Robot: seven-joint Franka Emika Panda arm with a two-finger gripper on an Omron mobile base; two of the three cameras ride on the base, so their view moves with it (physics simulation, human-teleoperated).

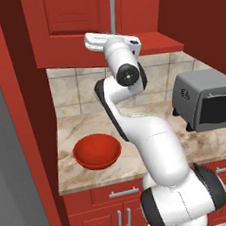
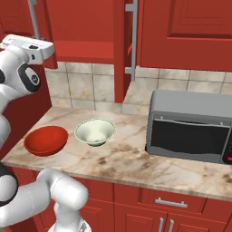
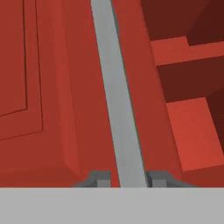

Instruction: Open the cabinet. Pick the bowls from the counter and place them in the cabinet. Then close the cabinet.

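Red bowl [image 2: 45,140] and pale bowl [image 2: 94,131] are seen on the surface [image 2: 136,158], left of the toaster oven [image 2: 190,131], both untouched. Up at the cabinet [image 3: 43,87], the end effector [image 3: 128,180] is set narrow around the door's handle [image 3: 116,96] (bar running lengthwise straight ahead between the fingertips [image 3: 99,179]); contact cannot be confirmed. Door is judged partly open, with the inner shelf [image 3: 183,48] visible to the right.

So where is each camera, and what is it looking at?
Left base view: behind the arm on its left, looking down at the counter and red bowl; the white arm rises at lower right.
Right base view: behind on its right; arm at left, pale bowl, oven.
Hand view: on the hand, facing the cabinet handle between the gripper tips.
Both base views share the red bowl and counter.
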